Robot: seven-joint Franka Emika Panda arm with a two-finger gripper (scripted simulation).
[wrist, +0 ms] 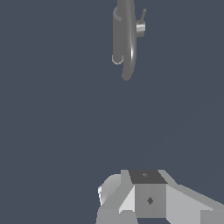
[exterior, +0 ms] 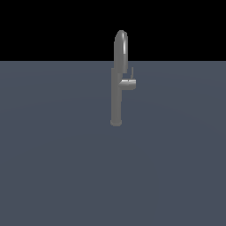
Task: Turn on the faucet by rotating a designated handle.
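The faucet (exterior: 116, 99) is a slim grey column on a flared base, with an arched spout on top, standing on the blue-grey floor. Its handle (exterior: 129, 83) is a short stub on the side toward the exterior view's right, with a thin lever pin pointing up. No arm or gripper appears in the exterior view. The wrist view looks down on the faucet (wrist: 118, 37) and the handle (wrist: 140, 29) from well away. Only grey and white parts of my gripper (wrist: 147, 176) show at that picture's edge, far from the handle. Nothing is seen held in it, and its jaw gap is unclear.
A flat blue-grey floor (exterior: 53, 167) spreads around the faucet, with a black background behind it. No other objects are in view.
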